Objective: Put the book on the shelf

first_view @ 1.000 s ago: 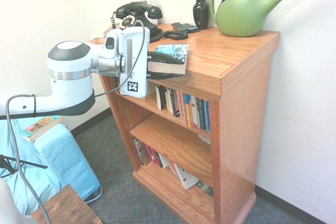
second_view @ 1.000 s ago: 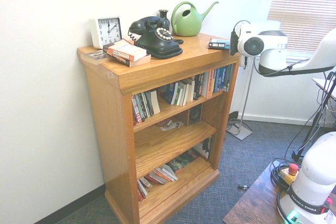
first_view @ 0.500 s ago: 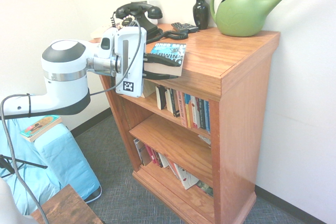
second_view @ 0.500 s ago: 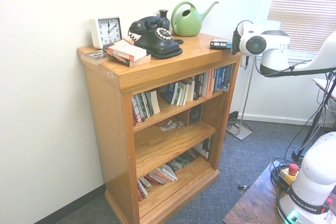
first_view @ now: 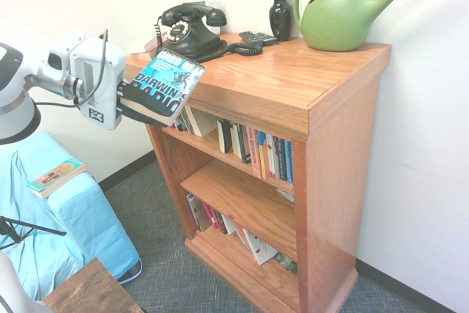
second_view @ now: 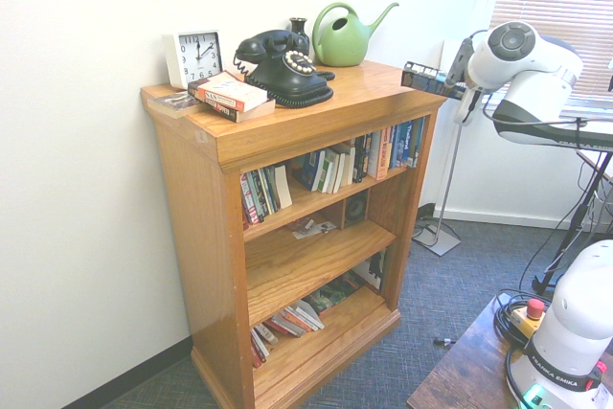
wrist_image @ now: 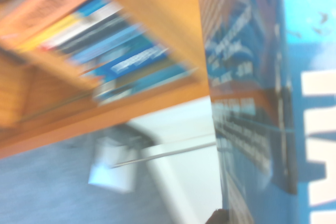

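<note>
The book [first_view: 165, 84], bright blue with white letters, hangs tilted in the air just off the front left corner of the bookcase top. My gripper [first_view: 138, 110] is shut on its lower edge, cover facing up. In the second exterior view the book [second_view: 425, 79] hovers beside the top's right corner, with the gripper [second_view: 450, 83] behind it. The shelf [first_view: 220, 148], the highest inner board, carries a row of upright paperbacks and also shows as the shelf [second_view: 308, 201] from the other side. The book's cover [wrist_image: 252, 103] fills the right side of the blurred wrist view.
On the bookcase top [first_view: 293, 78] stand a black telephone [first_view: 192, 27], a dark vase [first_view: 280, 12] and a green watering can [first_view: 344, 12]; a clock [second_view: 193, 56] and stacked books [second_view: 230, 96] sit at its far end. A blue-covered seat [first_view: 66, 218] with a thin book [first_view: 55, 177] is below the arm.
The gripper closed on the book, then drew it off the bookcase top and away from the case. The book now hangs tilted in the air.
</note>
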{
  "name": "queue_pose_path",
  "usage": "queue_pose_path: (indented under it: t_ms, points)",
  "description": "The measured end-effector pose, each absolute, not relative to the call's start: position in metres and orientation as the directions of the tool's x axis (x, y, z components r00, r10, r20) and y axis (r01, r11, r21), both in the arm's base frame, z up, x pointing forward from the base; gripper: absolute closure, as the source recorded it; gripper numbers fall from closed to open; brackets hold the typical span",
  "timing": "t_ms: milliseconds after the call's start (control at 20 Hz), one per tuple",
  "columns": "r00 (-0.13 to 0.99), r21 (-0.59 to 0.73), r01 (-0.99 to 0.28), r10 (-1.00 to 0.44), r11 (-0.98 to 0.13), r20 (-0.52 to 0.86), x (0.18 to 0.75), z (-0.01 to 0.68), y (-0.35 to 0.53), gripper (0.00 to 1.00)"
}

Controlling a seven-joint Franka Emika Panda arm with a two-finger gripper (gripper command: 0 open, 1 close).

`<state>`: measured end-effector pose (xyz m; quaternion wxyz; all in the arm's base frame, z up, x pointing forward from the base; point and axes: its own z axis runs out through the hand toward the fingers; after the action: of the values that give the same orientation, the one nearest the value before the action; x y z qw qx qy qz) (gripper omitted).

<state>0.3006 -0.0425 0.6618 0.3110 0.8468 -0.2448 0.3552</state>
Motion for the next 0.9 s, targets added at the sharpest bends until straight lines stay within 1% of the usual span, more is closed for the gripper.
queue_pose_path:
  t_ms: [200, 350, 650, 900]
  points:
    - [0.622, 0.232, -0.644, -0.321, -0.729, 0.714, 0.256, 0.655, -0.012, 1.0]
    - [0.633, 0.152, -0.628, -0.387, -0.763, 0.671, 0.241, 0.63, 0.019, 1.0]
    - [0.656, 0.044, -0.609, -0.472, -0.792, 0.589, 0.248, 0.564, 0.049, 1.0]
    - [0.677, -0.029, -0.572, -0.491, -0.82, 0.549, 0.271, 0.53, 0.061, 1.0]
